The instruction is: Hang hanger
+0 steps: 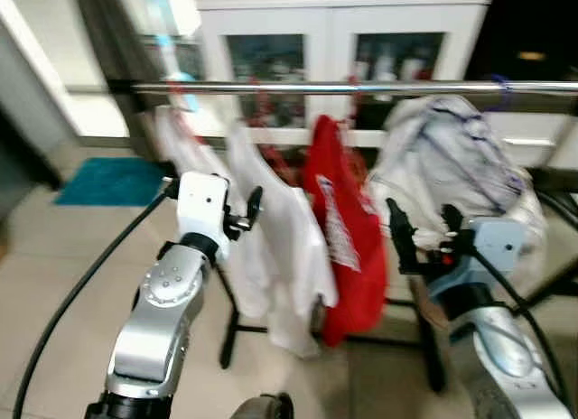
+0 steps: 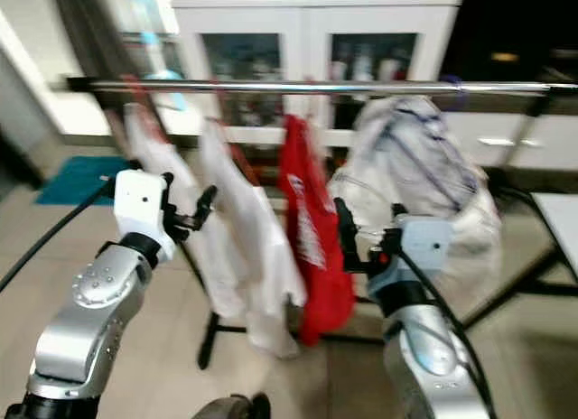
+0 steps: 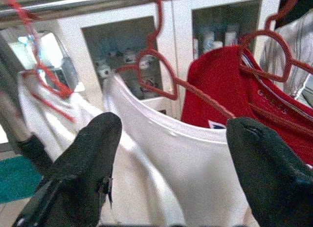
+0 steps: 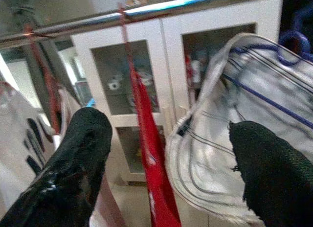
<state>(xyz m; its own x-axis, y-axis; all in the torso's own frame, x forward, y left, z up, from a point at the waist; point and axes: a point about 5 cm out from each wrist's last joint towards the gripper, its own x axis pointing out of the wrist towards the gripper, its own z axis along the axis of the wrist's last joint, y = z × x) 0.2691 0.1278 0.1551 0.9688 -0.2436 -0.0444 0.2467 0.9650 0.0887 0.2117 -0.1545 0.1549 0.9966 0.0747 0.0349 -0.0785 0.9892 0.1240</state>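
A chrome rail (image 1: 361, 88) runs across in front of me with several garments hung on it. A white shirt (image 1: 280, 247) hangs on a red heart-shaped hanger (image 3: 156, 75), beside a red shirt (image 1: 348, 238). To the right, a white striped garment (image 1: 461, 157) hangs from a blue hanger (image 4: 293, 41). My left gripper (image 1: 251, 207) is raised just left of the white shirt, open and empty. My right gripper (image 1: 424, 234) is held up between the red shirt and the striped garment, also open with nothing in it.
Behind the rack stands a white glass-door cabinet (image 1: 343, 22). A teal mat (image 1: 113, 180) lies on the tiled floor at the left. The rack's black legs (image 1: 230, 338) reach toward me. A white tabletop corner (image 2: 560, 211) sits at the right.
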